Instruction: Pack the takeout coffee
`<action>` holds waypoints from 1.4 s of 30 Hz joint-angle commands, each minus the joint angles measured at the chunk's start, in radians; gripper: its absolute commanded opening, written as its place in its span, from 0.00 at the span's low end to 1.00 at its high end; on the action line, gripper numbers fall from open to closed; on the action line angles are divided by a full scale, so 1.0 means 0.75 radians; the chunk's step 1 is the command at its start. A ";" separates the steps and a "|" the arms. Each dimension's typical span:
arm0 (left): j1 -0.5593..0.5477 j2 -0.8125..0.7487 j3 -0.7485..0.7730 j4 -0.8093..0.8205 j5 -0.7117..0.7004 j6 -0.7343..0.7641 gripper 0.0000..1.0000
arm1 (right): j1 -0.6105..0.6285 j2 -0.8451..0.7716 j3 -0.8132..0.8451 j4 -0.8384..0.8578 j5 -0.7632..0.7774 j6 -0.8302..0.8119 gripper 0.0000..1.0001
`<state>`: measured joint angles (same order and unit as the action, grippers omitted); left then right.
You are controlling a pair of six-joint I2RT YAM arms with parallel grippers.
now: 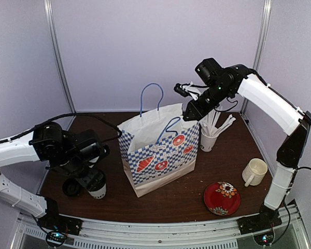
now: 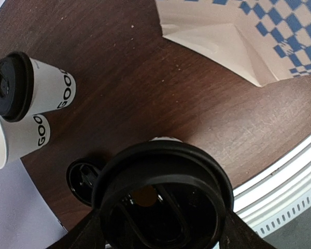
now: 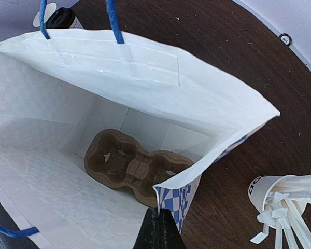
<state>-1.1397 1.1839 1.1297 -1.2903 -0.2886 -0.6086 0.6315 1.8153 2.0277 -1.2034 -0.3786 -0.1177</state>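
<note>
Paper bag (image 1: 160,155) pinched at the rim, coffee cup (image 2: 163,197) gripped
At the bag's edge the right gripper (image 3: 156,228) has its fingers together on the paper, above a cardboard carrier (image 3: 135,166) lying inside; the left gripper (image 1: 96,182) is clamped around the lidded coffee cup at the table's (image 1: 186,199) front left, near a second lidded cup (image 2: 41,88), an open cup (image 2: 20,137) and a loose lid (image 2: 82,179)

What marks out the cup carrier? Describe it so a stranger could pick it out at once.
Start at the white paper bag with blue checks and blue handles, standing in the middle of the table. Look down through its open top: the cup carrier lies flat on the bottom. It is brown moulded cardboard with round hollows, the only brown thing among the bag's white walls.
</note>
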 commanded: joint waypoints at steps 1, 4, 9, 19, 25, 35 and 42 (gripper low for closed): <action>0.081 -0.016 -0.048 0.006 0.006 -0.050 0.71 | -0.006 -0.050 -0.026 0.013 -0.042 0.026 0.00; 0.144 -0.016 -0.101 0.082 0.045 -0.035 0.73 | -0.006 -0.043 -0.028 0.014 -0.056 0.026 0.00; 0.204 -0.001 -0.153 0.140 0.071 -0.021 0.84 | -0.006 -0.035 -0.016 0.012 -0.071 0.028 0.00; 0.220 0.050 0.011 0.000 0.053 0.017 0.95 | -0.006 -0.024 0.002 0.005 -0.098 0.023 0.05; 0.218 0.116 0.496 -0.026 -0.023 0.217 0.92 | -0.006 -0.039 -0.010 0.008 -0.139 0.014 0.07; 0.231 0.525 0.978 0.364 -0.055 0.587 0.96 | -0.006 -0.057 -0.069 0.039 -0.167 0.017 0.07; 0.357 0.706 1.148 0.390 0.083 0.543 0.89 | -0.006 -0.069 -0.096 0.052 -0.176 0.018 0.08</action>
<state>-0.9310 1.6966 1.9343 -1.0622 -0.3019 -0.2207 0.6304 1.8011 1.9713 -1.1770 -0.4957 -0.1043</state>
